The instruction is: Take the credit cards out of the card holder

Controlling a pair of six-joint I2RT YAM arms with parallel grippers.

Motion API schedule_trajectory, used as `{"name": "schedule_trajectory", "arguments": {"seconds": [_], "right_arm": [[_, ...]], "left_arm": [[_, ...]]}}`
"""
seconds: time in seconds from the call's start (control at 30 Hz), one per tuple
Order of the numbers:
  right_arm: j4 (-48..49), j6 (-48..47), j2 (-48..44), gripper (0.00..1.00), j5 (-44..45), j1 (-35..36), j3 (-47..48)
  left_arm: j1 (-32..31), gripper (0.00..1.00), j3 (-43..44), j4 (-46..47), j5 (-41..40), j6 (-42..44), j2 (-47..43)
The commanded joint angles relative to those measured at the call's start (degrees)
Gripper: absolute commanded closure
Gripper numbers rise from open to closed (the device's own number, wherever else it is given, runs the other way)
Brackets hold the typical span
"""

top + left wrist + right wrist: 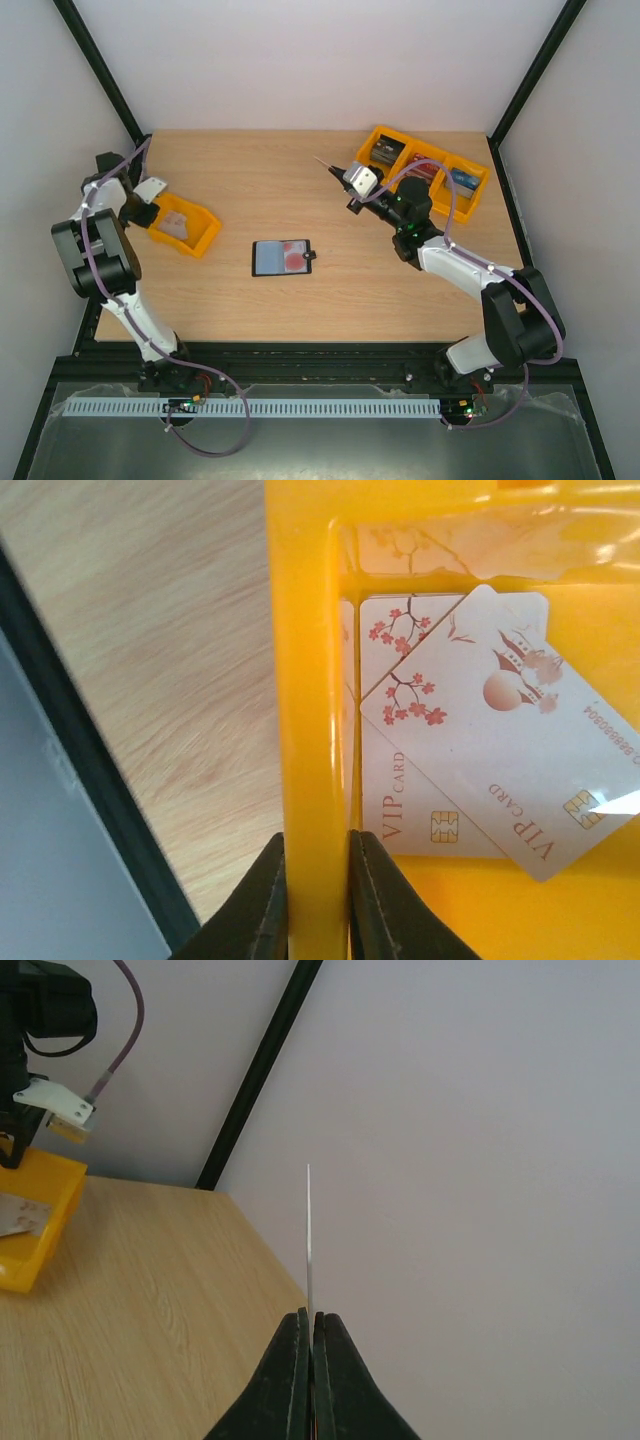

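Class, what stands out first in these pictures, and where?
The right tool holds a credit card edge-on, raised right of centre. The left tool clamps the wall of a yellow tray holding blossom-printed VIP cards. A black card holder lies open in the middle.

place: robot lab cell | cues: white walls (320, 60), black frame (103, 70), wooden table (260, 190), left arm (100, 250), right arm (470, 270)

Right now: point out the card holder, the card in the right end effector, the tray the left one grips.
card holder (268, 258), top external view, grey-blue inner pocket.
credit card (309, 1240), right wrist view, its thin edge.
yellow tray (305, 730), left wrist view, its side wall.
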Motion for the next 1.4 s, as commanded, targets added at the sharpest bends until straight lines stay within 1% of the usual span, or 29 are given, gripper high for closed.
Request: {"name": "schedule_trajectory", "arguments": {"seconds": [0.0, 0.13, 0.27, 0.37, 0.47, 0.53, 0.63, 0.67, 0.7, 0.8, 0.87, 0.9, 1.03, 1.1, 1.17, 1.23, 1.27, 1.37], "right_arm": [[-0.87, -0.46, -0.26, 0.98, -0.78, 0.22, 1.92], [-2.61, -1.04, -0.17, 0.98, -1.53, 0.19, 2.20], [-5.43, -2.52, 0.01, 0.98, -1.13, 0.42, 2.45], [-7.82, -3.91, -0.07, 0.98, -0.57, 0.74, 2.82], [-9.55, -4.76, -0.27, 0.98, -0.48, 1.09, 3.09], [-10.91, -5.28, -0.44, 0.98, -0.46, 1.22, 3.34], [-12.18, -5.75, -0.73, 0.98, -0.36, 1.40, 3.63], [-12.38, -5.78, -0.82, 0.98, -0.35, 1.41, 3.73], [-12.56, -5.78, -0.91, 0.98, -0.36, 1.48, 3.82], [-13.10, -5.78, -1.32, 0.98, -0.45, 1.67, 3.97], [-13.44, -5.79, -1.77, 0.98, -0.52, 1.76, 3.93], [-13.70, -5.85, -2.02, 0.98, -0.52, 1.82, 3.97], [-15.14, -6.31, -2.60, 0.98, -0.45, 1.91, 4.14], [-15.75, -6.52, -2.92, 0.98, -0.43, 1.93, 4.12], [-16.30, -6.66, -3.25, 0.98, -0.44, 1.93, 4.13], [-16.61, -6.67, -3.52, 0.98, -0.38, 1.96, 4.14], [-16.67, -6.66, -3.58, 0.98, -0.45, 2.00, 4.07], [-16.69, -6.49, -3.70, 0.98, -0.95, 2.02, 3.95]], "left_arm": [[-3.99, 0.89, -3.74, 1.73, 2.19, 8.82, -4.33], [-7.32, 0.91, -6.53, 1.56, 3.67, 16.42, -6.27], [-10.17, 0.91, -6.34, -2.38, 6.94, 23.20, -6.12], [-12.22, 0.90, -3.99, -5.58, 7.17, 24.07, -3.78], [-13.64, 0.90, -3.67, -7.09, 5.90, 25.06, -2.32], [-14.07, 0.90, -4.04, -7.26, 5.05, 25.41, -1.88], [-14.23, 0.86, -4.41, -5.67, 4.71, 24.79, -1.83], [-14.20, 0.83, -4.25, -4.32, 4.51, 23.91, -1.86], [-14.27, 0.77, -3.81, -3.23, 4.25, 22.61, -1.86], [-14.36, 0.53, -1.10, -2.01, 4.71, 19.02, -1.85], [-14.28, 0.34, 0.98, -2.83, 6.87, 17.71, -2.38], [-14.28, 0.28, 1.90, -3.71, 8.06, 17.36, -2.84], [-14.11, 0.09, 4.83, -6.29, 12.21, 15.31, -5.60], [-14.11, 0.06, 6.03, -6.83, 13.96, 12.38, -7.31], [-14.66, 0.05, 6.71, -7.76, 15.79, 7.19, -9.84], [-16.75, 0.10, 6.94, -10.75, 14.49, 1.41, -11.76], [-18.20, 0.15, 6.57, -12.73, 13.15, -1.15, -12.47], [-21.63, 0.37, 2.87, -18.62, 10.89, -7.07, -13.82]]}}
